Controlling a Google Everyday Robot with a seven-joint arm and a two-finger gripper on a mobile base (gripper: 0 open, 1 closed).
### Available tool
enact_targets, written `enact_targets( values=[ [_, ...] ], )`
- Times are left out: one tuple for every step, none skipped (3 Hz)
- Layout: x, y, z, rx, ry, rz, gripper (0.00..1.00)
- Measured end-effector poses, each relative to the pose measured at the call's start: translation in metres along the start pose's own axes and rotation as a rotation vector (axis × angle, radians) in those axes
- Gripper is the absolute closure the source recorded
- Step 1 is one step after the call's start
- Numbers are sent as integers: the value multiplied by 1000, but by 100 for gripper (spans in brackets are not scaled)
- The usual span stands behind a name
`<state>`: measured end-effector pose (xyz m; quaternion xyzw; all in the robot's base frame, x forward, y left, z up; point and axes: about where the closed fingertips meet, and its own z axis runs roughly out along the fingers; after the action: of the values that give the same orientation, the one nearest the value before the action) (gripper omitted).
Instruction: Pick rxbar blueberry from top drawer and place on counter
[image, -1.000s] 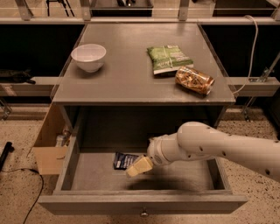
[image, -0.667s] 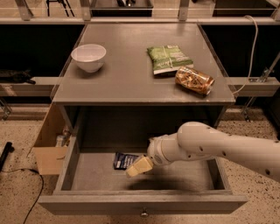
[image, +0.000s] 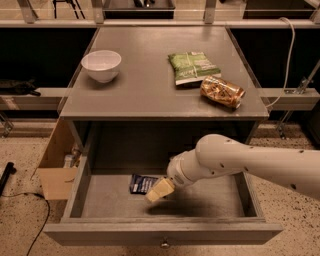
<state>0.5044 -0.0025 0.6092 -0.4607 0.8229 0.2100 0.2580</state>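
Observation:
The rxbar blueberry (image: 141, 183), a small dark navy bar with pale text, lies flat on the floor of the open top drawer (image: 115, 204), near its back middle. My gripper (image: 159, 190) reaches into the drawer from the right on a white arm. Its pale tip sits just right of the bar and partly over the bar's right edge. The counter (image: 145, 75) is the grey cabinet top above the drawer.
On the counter stand a white bowl (image: 101, 64) at the left, a green snack bag (image: 192, 67) and an orange-brown packet (image: 222, 91) at the right. A cardboard box (image: 55, 167) stands on the floor left of the drawer. The drawer knob (image: 163, 244) is at the front.

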Motion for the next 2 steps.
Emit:
enact_targets(
  values=[
    [4, -7, -1, 47, 62, -49, 0],
    [6, 2, 0, 122, 72, -61, 0]
  ],
)
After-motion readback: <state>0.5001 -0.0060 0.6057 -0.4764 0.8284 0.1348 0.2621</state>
